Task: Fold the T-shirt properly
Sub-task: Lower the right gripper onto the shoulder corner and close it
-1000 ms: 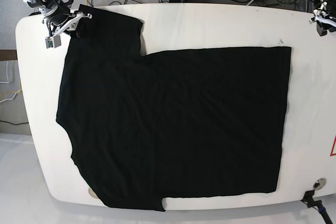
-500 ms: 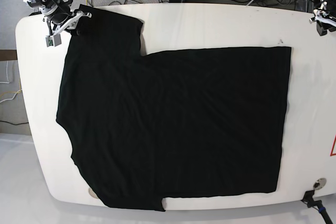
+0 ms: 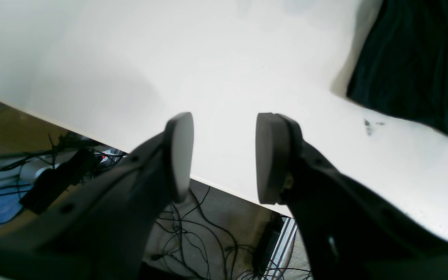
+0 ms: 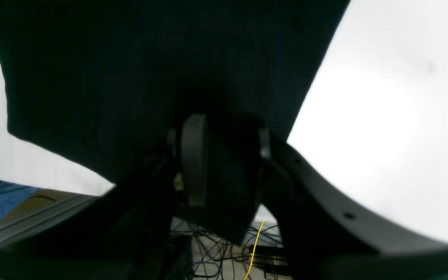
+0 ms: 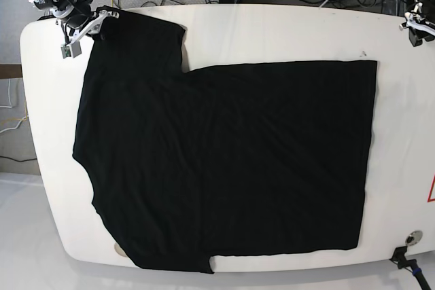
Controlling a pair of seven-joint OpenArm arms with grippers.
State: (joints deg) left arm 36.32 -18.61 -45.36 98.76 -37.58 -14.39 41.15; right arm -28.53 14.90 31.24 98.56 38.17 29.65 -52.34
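So far the large black fabric T-shirt (image 5: 224, 161) lies flat, unfolded; the right gripper (image 4: 224, 163) hovers over its sleeve edge, the left gripper (image 3: 224, 155) hangs parted, empty; every fold remains.

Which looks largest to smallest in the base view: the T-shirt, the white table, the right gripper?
1. White table: largest, its rim shows around the shirt.
2. T-shirt: covers most of the tabletop.
3. Right gripper: smallest, at the sleeve corner.
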